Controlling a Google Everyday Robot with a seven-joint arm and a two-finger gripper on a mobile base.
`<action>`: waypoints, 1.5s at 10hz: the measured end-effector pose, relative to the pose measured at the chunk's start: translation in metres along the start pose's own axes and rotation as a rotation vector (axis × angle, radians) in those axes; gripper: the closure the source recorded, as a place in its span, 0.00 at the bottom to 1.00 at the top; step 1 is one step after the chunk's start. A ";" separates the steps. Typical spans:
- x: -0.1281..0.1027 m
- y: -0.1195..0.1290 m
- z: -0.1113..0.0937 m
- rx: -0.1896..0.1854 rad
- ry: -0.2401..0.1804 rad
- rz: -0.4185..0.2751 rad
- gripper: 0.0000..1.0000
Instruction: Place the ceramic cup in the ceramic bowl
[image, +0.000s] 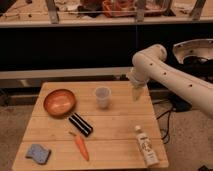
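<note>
The ceramic cup (102, 97) stands upright on the wooden table (120, 125), a little toward 12 o'clock from the middle; nothing is holding it. The ceramic bowl (59, 102) sits at 9 o'clock from the cup, near it but not touching; the bowl has nothing inside.

The gripper (136, 93) hangs at the end of the white arm (165, 75); it points down over the table edge at 3 o'clock from the cup, with a gap between them. I cannot tell if the jaws are spread or pressed together; they hold nothing.

I think the job is only at the start; the step now is reaching for the cup. Next the gripper needs to go toward 9 o'clock until it is over the cup, then come down with the jaws spread so they fit around it; the cup is light and could tip, so a soft pinch looks best.

Closer to 6 o'clock lie a black box (80, 124), a carrot (81, 146), a blue sponge (38, 153) and a white bottle (146, 146); none sits between the cup and the bowl.
</note>
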 end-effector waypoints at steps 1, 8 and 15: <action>-0.003 -0.002 0.004 -0.002 -0.008 -0.015 0.20; -0.031 -0.011 0.038 -0.031 -0.063 -0.147 0.20; -0.056 -0.011 0.072 -0.097 -0.102 -0.281 0.20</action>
